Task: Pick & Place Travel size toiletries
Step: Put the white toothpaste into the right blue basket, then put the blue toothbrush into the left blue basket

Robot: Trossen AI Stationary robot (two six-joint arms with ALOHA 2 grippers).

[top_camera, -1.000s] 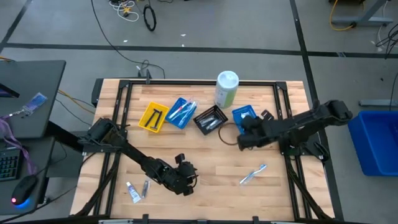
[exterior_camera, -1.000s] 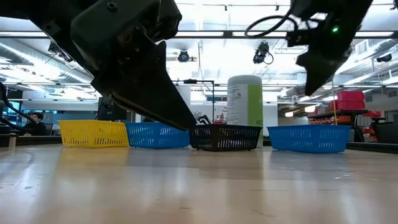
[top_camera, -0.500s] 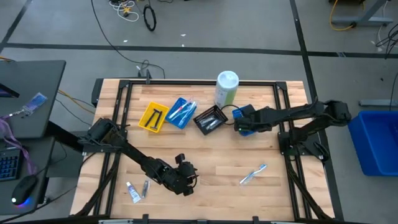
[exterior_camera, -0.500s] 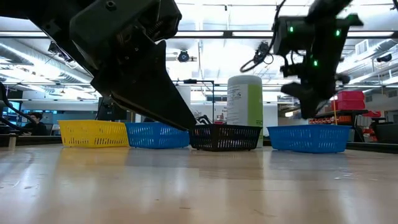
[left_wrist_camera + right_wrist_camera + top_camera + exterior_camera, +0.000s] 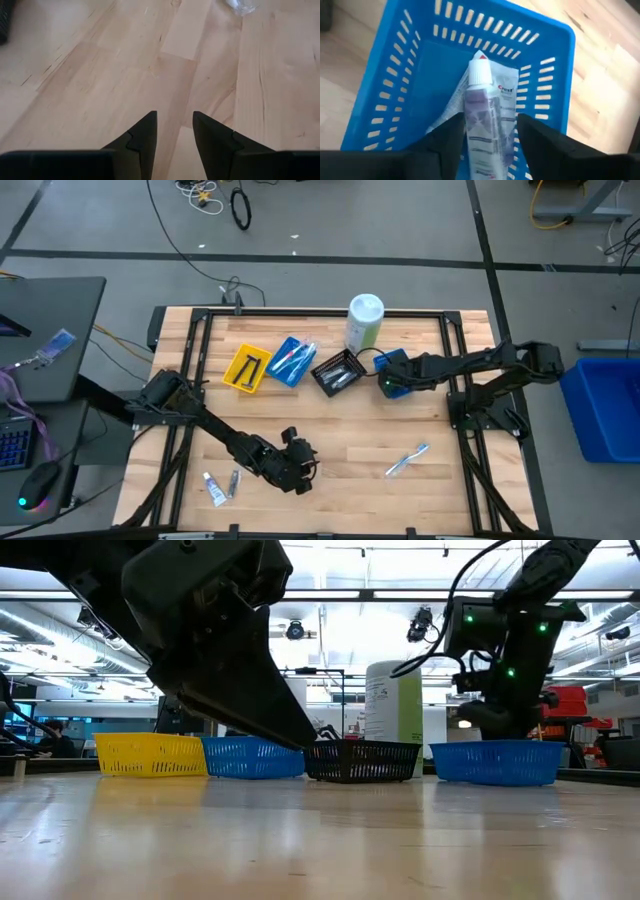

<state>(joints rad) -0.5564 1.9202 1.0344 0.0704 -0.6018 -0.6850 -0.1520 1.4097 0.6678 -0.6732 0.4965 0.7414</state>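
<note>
A wooden table (image 5: 330,420) carries four small trays (image 5: 245,369), a canister (image 5: 364,322), and loose toiletries (image 5: 407,459), perhaps toothbrushes.

Four small trays sat in a row toward the table's (image 5: 330,430) far side, a canister (image 5: 364,322) behind them. The right gripper (image 5: 386,383) hung over the rightmost tray (image 5: 410,75), a toothpaste tube (image 5: 482,125) between its fingers. The left gripper (image 5: 300,470) rested near the front edge, tubes (image 5: 222,485) lying to its left and a toothbrush (image 5: 407,460) to its right.

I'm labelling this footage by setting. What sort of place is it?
Probably a robotics lab or workshop: a wooden table on a bare floor with loose cables, ceiling strip lights, and a computer desk alongside.
</note>
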